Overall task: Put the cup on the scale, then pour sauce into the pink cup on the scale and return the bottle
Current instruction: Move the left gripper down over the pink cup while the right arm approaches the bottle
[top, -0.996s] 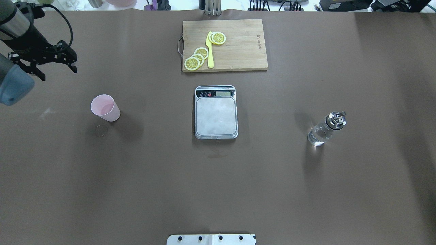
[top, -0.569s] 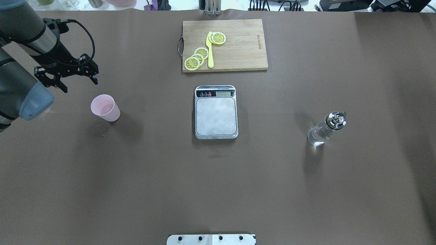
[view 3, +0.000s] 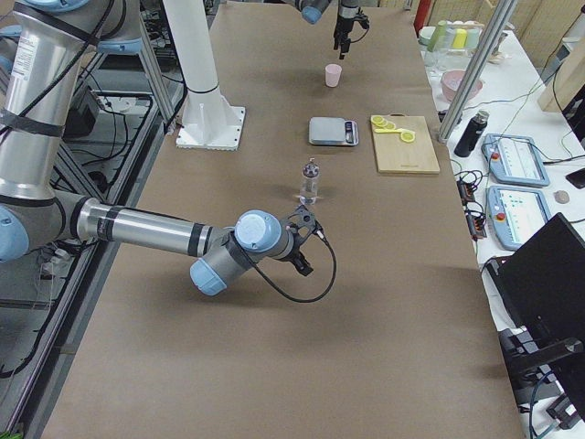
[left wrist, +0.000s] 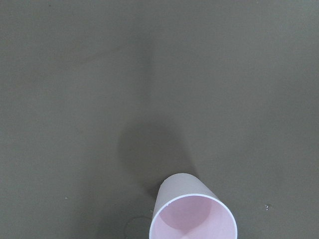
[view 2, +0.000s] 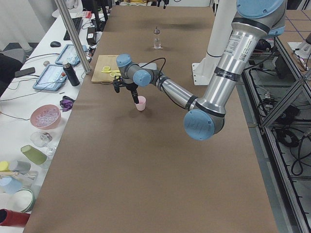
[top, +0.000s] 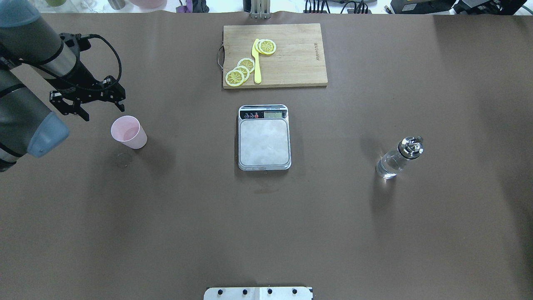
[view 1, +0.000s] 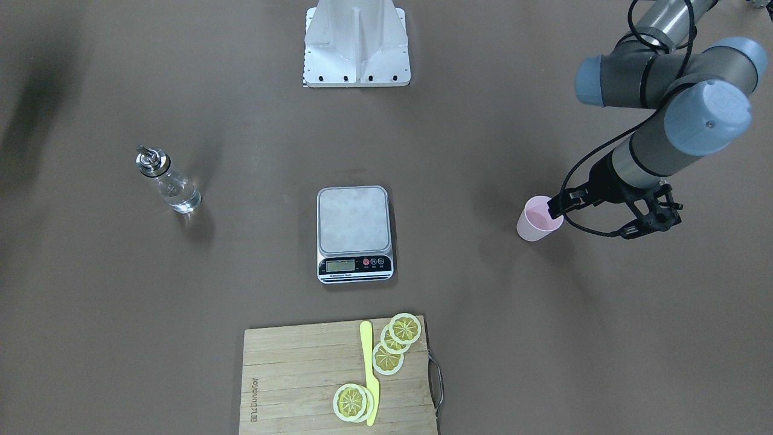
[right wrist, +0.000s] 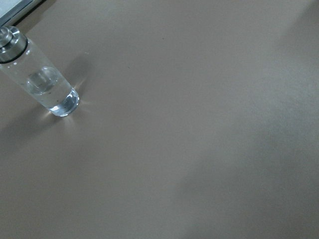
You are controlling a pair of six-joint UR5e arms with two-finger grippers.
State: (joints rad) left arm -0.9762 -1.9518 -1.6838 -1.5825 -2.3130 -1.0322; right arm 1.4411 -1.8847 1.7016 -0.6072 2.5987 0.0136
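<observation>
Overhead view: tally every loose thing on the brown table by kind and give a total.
cup: 1
scale: 1
bottle: 1
cutting board: 1
yellow knife: 1
lemon slices: 5
Total: 10

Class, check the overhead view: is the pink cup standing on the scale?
No, the cup stands on the table, apart from the scale and to its left.

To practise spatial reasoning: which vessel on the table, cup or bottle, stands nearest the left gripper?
The pink cup, right beside the left gripper; the bottle stands across the table, beyond the scale.
</observation>
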